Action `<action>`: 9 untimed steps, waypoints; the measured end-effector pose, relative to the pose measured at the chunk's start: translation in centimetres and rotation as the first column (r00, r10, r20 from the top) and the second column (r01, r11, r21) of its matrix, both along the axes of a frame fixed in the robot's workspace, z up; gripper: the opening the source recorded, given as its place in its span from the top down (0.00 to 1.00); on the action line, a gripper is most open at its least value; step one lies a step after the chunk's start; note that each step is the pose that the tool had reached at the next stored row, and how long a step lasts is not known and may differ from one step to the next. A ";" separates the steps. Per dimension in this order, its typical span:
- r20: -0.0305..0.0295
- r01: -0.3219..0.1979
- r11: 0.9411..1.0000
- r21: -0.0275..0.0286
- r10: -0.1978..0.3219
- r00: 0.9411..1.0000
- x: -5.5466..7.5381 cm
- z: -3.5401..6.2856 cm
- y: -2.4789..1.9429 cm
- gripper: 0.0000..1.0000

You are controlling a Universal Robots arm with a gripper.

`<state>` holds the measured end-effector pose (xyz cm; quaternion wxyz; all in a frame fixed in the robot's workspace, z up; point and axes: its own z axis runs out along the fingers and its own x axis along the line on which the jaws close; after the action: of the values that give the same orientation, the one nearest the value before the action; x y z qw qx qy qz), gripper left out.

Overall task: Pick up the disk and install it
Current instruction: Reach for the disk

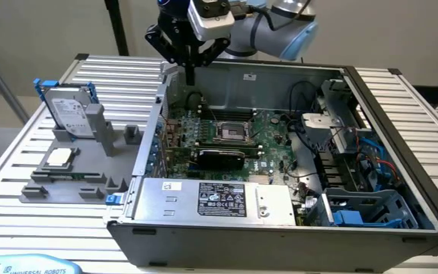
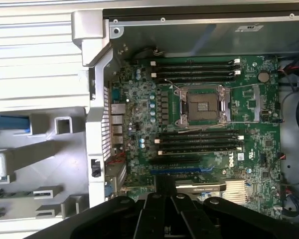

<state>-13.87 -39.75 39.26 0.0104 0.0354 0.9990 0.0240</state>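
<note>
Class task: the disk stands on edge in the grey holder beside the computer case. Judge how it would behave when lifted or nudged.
The disk probably stays rigid: it looks like a flat metal slab. Standing on edge in the grey holder, it could tip if nudged sideways. Its blue bracket looks like thin plastic, so it may flex.

The gripper (image 1: 191, 80), jaws apparently closed, is hovering above the computer case (image 1: 280, 246); the disk (image 1: 74, 114) is standing in a holder (image 1: 59, 191).
</note>
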 end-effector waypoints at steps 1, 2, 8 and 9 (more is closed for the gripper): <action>0.000 0.000 1.000 0.000 0.000 1.000 -0.4 0.00 0.09 0.89; 0.000 0.000 1.000 0.000 0.000 1.000 -0.9 0.00 0.17 0.89; 0.000 0.000 1.000 0.000 0.000 1.000 -3.6 0.00 0.84 0.89; 0.000 0.000 1.000 0.000 0.000 1.000 -4.1 -0.01 0.98 0.89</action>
<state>-17.95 -38.78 39.26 0.0104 0.0354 0.9990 0.0241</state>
